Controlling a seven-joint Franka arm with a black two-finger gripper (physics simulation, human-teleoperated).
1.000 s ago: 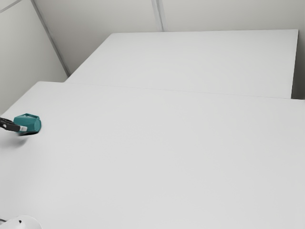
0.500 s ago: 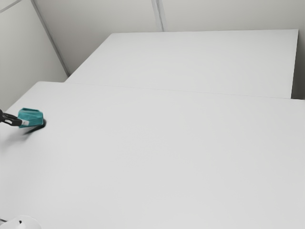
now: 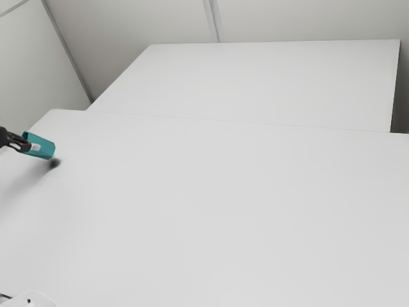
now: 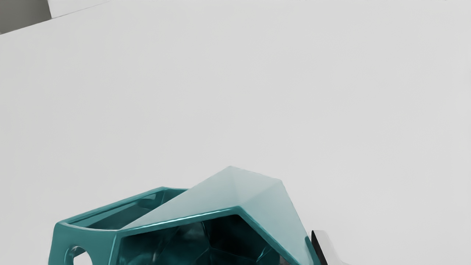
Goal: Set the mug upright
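At the exterior view's left edge, my black gripper [image 3: 30, 148] holds the teal faceted mug [image 3: 43, 147]. The mug is tilted, its mouth end up by the gripper and its other end lower, just over a dark shadow spot on the white table [image 3: 211, 204]. In the wrist view the mug [image 4: 86, 239] turns its open mouth to the camera, with the handle on one side. Against its opposite wall is the pale tip of one finger [image 4: 326, 244] of my gripper; the other fingertip is hidden.
A second white surface [image 3: 255, 83] adjoins the table's far edge. A white rounded object [image 3: 29, 299] is at the exterior view's lower left corner. Pale walls stand behind.
My gripper has risen with the mug, which has turned from lying nearly level to a slant, mouth end higher. Its handle no longer shows on top, and the shadow is more separate.
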